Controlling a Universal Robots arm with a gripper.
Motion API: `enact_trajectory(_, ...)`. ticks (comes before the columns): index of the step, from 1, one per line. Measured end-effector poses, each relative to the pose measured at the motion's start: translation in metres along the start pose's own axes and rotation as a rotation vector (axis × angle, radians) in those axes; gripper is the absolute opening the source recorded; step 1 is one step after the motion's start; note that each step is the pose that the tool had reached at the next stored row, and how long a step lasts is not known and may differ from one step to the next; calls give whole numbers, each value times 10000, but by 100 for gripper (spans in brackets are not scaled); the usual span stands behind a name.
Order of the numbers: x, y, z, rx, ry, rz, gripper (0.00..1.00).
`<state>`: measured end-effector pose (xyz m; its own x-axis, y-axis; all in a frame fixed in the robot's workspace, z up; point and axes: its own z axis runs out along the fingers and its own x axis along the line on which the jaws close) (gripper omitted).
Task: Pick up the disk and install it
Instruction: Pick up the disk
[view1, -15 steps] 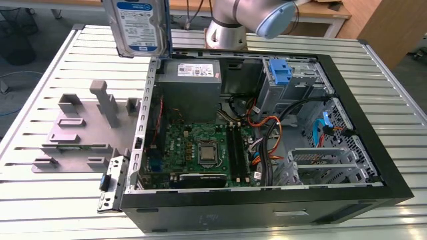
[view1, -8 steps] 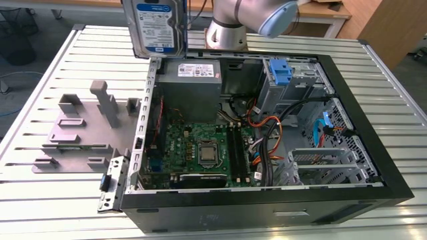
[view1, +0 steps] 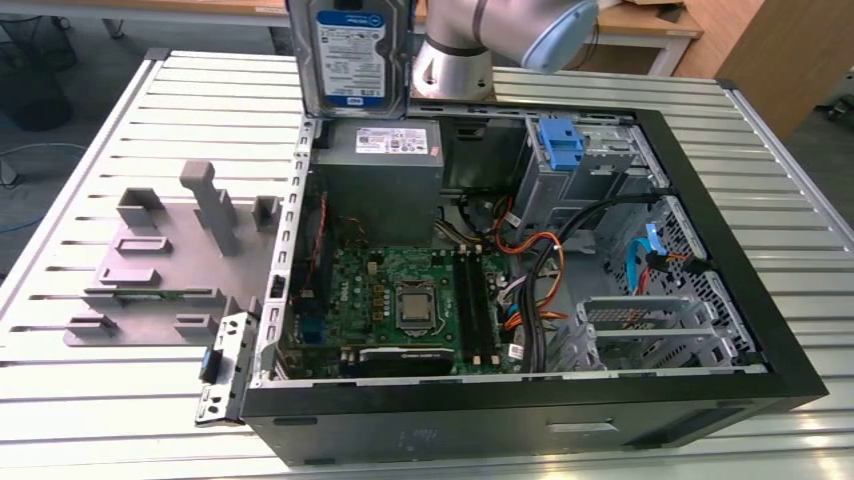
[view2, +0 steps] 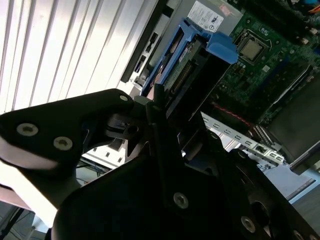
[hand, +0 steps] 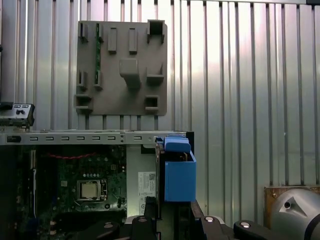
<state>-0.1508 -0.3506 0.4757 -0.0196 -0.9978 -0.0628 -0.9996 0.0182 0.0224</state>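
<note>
Silver with blue rails, the disk (view1: 354, 58) hangs upright above the open computer case (view1: 534, 422) on the counter (view1: 94, 400), just over its grey power supply (view1: 380, 165), pinched by the claw (view2: 156, 99).

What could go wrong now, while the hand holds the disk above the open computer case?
1. The hand holds the disk upright over the end of the case where the power supply sits. If the grip slips, the disk could fall onto the power supply or the motherboard.
2. Loose orange and black cables lie beside the drive cage. They could snag the disk's blue rails if it passes there.
</note>
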Motion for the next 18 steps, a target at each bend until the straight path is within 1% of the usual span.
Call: enact_trajectory(18,-15,-820,7,-14,0,2,35)
